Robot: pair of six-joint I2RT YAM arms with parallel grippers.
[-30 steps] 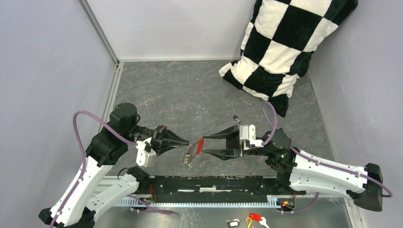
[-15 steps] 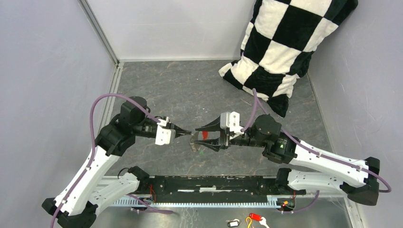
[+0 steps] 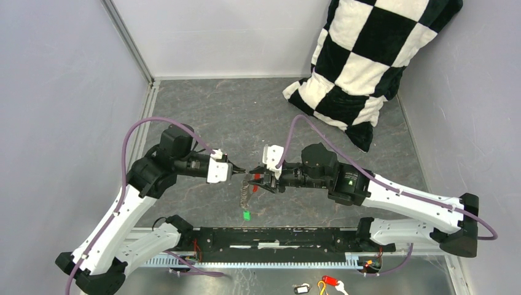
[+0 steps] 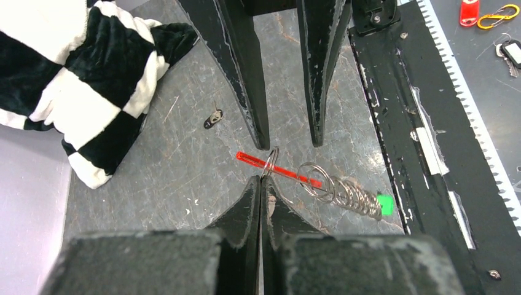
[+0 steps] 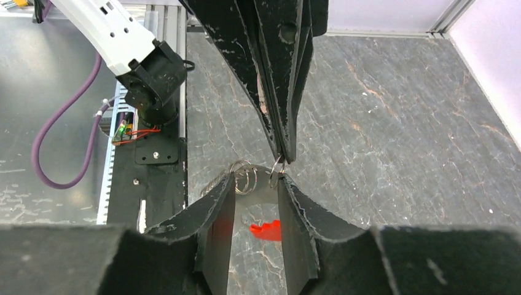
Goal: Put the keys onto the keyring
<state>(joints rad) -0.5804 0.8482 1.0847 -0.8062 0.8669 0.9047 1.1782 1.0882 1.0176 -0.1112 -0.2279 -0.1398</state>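
Note:
My left gripper (image 4: 262,181) is shut on one wire loop of the keyring (image 4: 344,192), and the silvery chain hangs below it (image 3: 246,193). The long red key (image 4: 276,169) hangs below that loop and a neighbouring one. The green key (image 4: 384,204) sits at the chain's lower end (image 3: 246,215). My right gripper (image 5: 257,181) faces the left one with its fingers apart. They straddle the rings and the red key (image 5: 267,229), and the fingertips (image 5: 228,183) brush the loops. The dark metal key (image 4: 214,118) lies alone on the table.
A black-and-white checkered pillow (image 3: 362,55) leans in the far right corner. A black rail (image 3: 276,236) runs along the near edge. In front of the rail lie a red tag with a yellow loop (image 3: 330,283) and a black-framed tag (image 3: 301,287). Walls close in left and right.
Both grippers moved away from the bases and a little left, staying tip to tip. The right jaws narrowed around the rings. The chain now hangs lower, with the green key showing below it.

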